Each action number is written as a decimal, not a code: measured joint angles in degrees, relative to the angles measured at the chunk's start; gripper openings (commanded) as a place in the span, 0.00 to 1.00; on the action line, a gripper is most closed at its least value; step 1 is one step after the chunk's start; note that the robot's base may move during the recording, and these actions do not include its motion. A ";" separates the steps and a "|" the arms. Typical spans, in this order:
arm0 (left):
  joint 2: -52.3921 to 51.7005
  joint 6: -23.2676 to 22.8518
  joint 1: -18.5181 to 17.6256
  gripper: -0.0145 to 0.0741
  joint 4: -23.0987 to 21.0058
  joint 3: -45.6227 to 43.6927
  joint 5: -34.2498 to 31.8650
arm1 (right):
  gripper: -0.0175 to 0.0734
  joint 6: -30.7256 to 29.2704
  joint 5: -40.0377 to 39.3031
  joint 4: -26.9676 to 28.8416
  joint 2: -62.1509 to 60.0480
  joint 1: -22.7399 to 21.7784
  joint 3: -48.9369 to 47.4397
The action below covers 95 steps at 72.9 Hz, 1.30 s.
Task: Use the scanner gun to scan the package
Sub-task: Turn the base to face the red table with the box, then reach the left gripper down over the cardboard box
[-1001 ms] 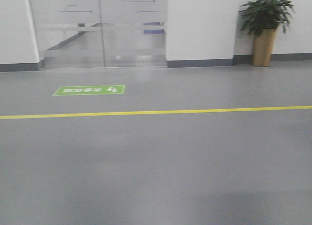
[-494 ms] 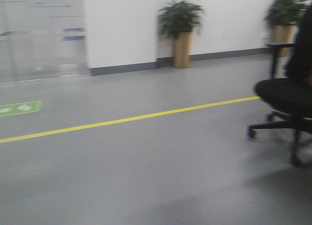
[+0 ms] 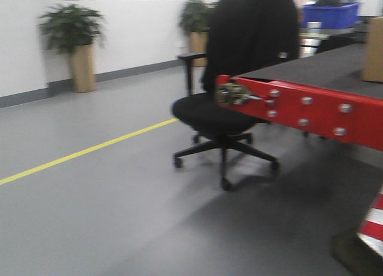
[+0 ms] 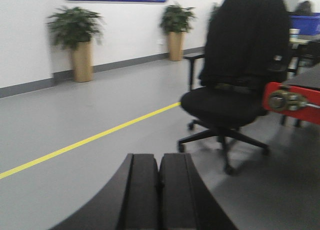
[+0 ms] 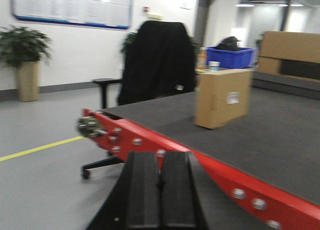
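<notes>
So right now we're not at the job yet. The package [image 5: 221, 98] stands upright on the dark worktop [image 5: 300, 140], ahead of the right pincer [image 5: 160, 160] and off to its right, well apart from it, with the red edge of the worktop in between. Its white label sits on the face turned towards the right wrist camera, which is handy. It's too blurry to call which way its long side runs. The left pincer [image 4: 159, 162] only looks at the chair [image 4: 225, 98] and a corner of that red edge, so we'd say the right arm is the nearer one. Both pincers are pressed together with nothing between the fingers. The scanner gun doesn't show up in any view, so we can't say where it lies. Our guess is the base has to roll in closer along the worktop first, then we find the gun before anything gets pointed at that label.
</notes>
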 measured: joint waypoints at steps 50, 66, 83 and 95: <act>0.00 0.00 0.00 0.05 0.00 0.00 0.00 | 0.01 0.00 0.00 0.00 0.00 0.00 0.00; 0.00 0.00 0.00 0.05 0.00 0.00 0.00 | 0.01 0.00 0.00 0.00 0.00 0.00 0.00; 0.00 0.00 0.00 0.05 0.00 0.00 0.00 | 0.01 0.00 0.00 0.00 0.00 0.34 0.00; 0.00 0.00 0.00 0.05 0.00 0.00 0.00 | 0.01 0.00 0.00 0.00 0.00 0.34 0.00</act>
